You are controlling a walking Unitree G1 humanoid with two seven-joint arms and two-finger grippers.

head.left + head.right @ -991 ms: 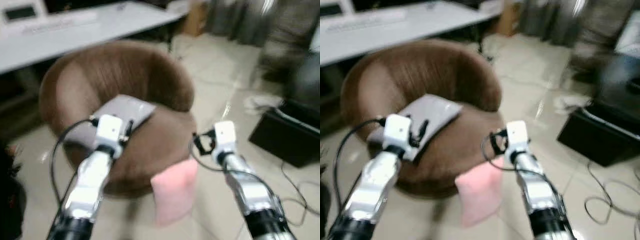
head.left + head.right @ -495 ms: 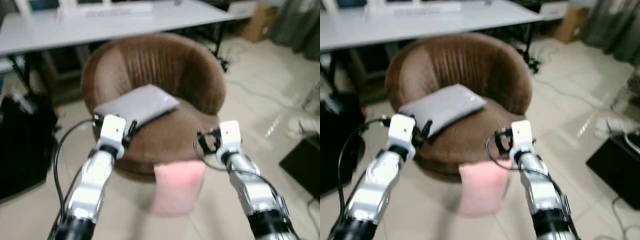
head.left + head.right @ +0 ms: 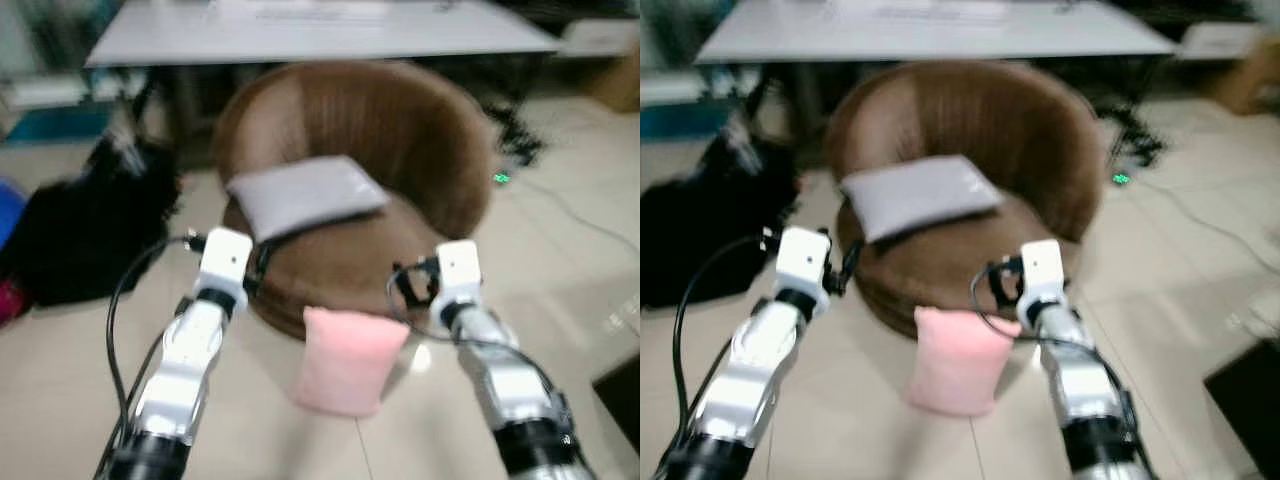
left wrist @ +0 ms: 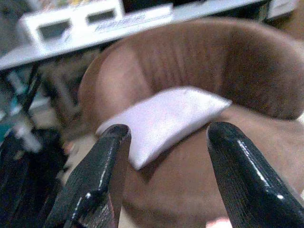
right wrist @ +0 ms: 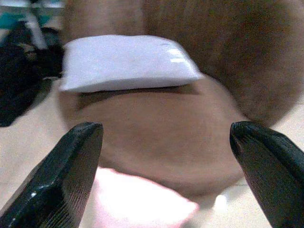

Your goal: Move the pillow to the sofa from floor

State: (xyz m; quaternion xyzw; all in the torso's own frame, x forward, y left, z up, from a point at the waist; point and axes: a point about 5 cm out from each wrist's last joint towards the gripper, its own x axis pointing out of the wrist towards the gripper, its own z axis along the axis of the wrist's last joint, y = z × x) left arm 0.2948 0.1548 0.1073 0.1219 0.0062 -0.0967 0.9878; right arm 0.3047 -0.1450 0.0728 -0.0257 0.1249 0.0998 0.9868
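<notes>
Down low in the head views, centre bottom: a pink pillow standing on the tiled floor, propped against the front of the brown sofa chair. Soft, squarish, pale pink, slightly blurred, upper corners a little pinched. Set between the two arms, nearer the right gripper, which hovers just above and beside its upper right corner without touching; seen as a pink blur at the lower edge of the right wrist view. Fingers of that gripper spread wide, holding nothing. Left gripper likewise parted wide and empty, raised at lower left of the head view, well apart from the pillow and aimed at the chair seat. Both silver arms stretched forward from the bottom corners, wrists level, black cables looping beside them. Farther back, on the seat, a grey cushion lying flat and tilted. Left of the chair, a black bag on the floor. Across the top, a white table.
</notes>
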